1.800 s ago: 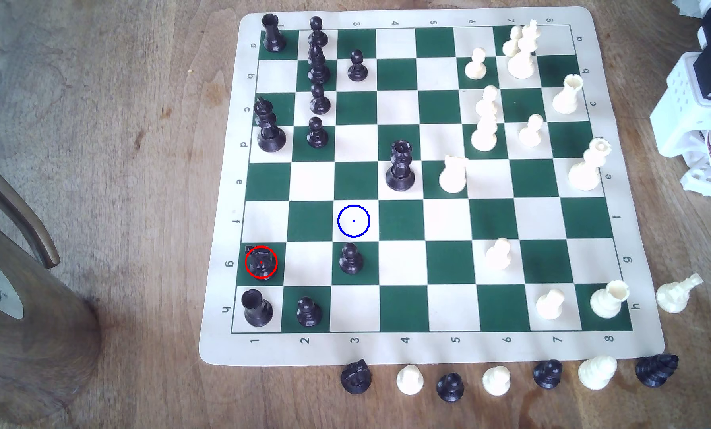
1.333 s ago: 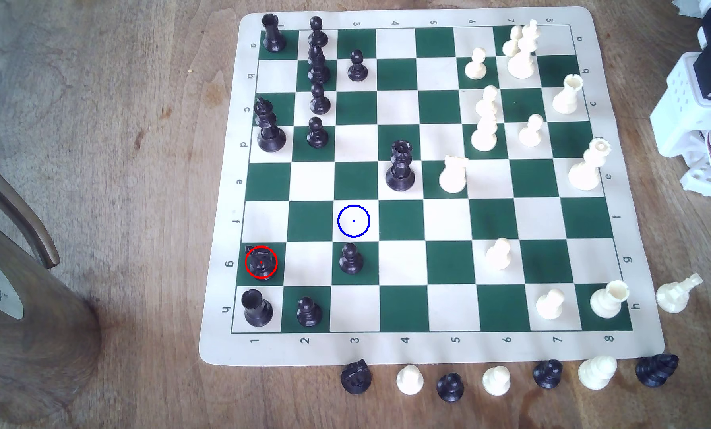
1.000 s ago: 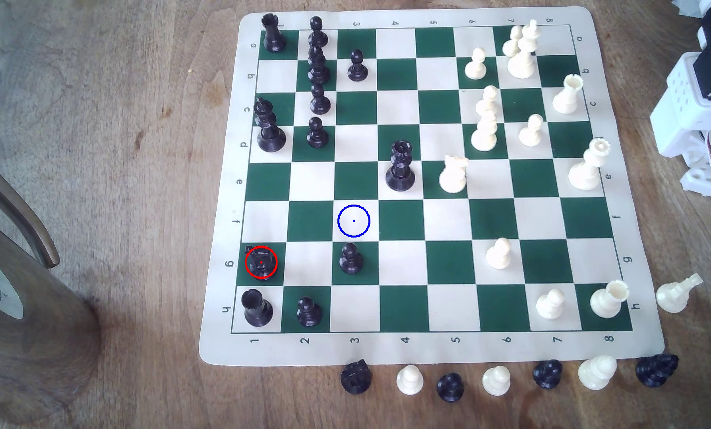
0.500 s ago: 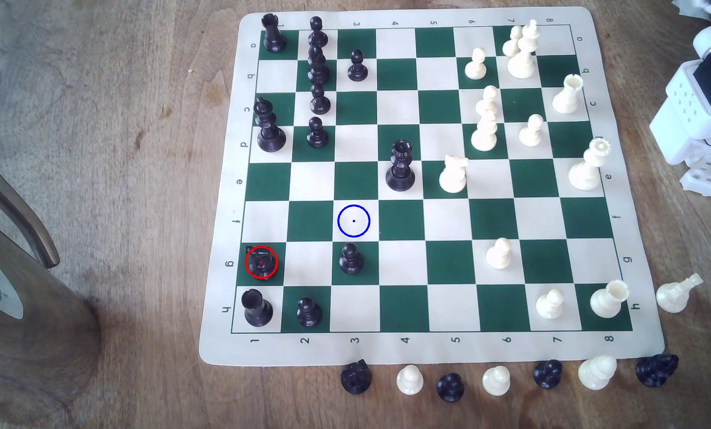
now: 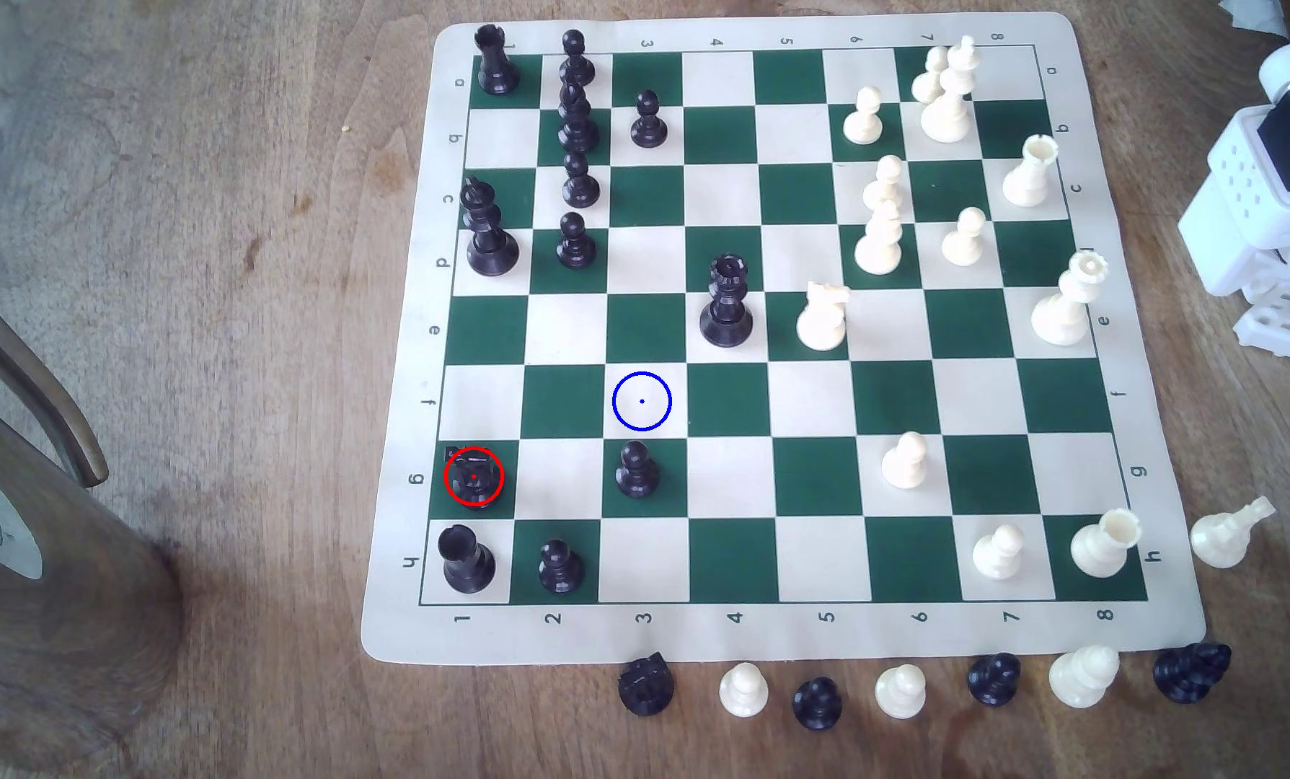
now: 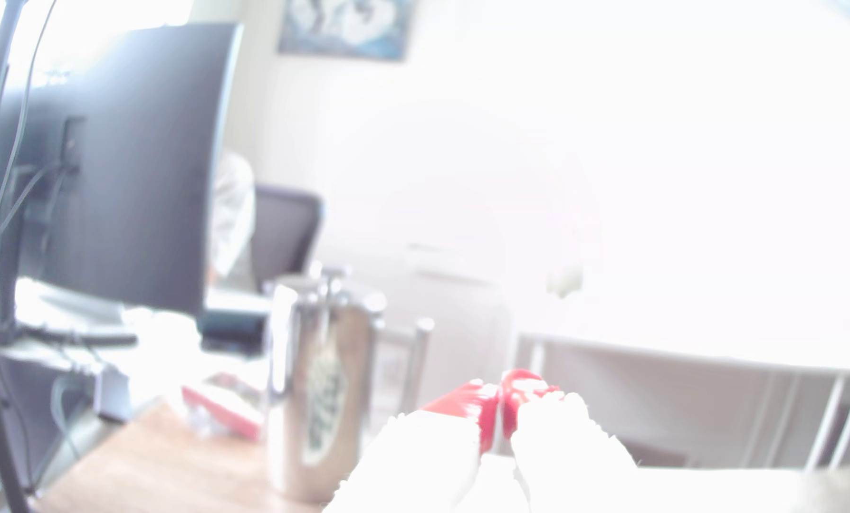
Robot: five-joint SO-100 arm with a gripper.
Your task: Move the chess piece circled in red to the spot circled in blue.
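Knight [image 5: 474, 479], black, red-ringed: upright on dark green square near board's corner at exterior view's lower left | blue-ringed square [image 5: 642, 401]: cream, bare, up-right of knight | pincer [image 6: 499, 409]: red-tipped, blurred, aimed at room, well apart from knight; jaws together, holding nothing.

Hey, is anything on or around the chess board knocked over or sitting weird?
No. A cream-white plastic piece stands upright on the wooden table, just off the exterior view's right edge of the green-and-cream chess mat. A black piece below the mat's corner also stands upright.
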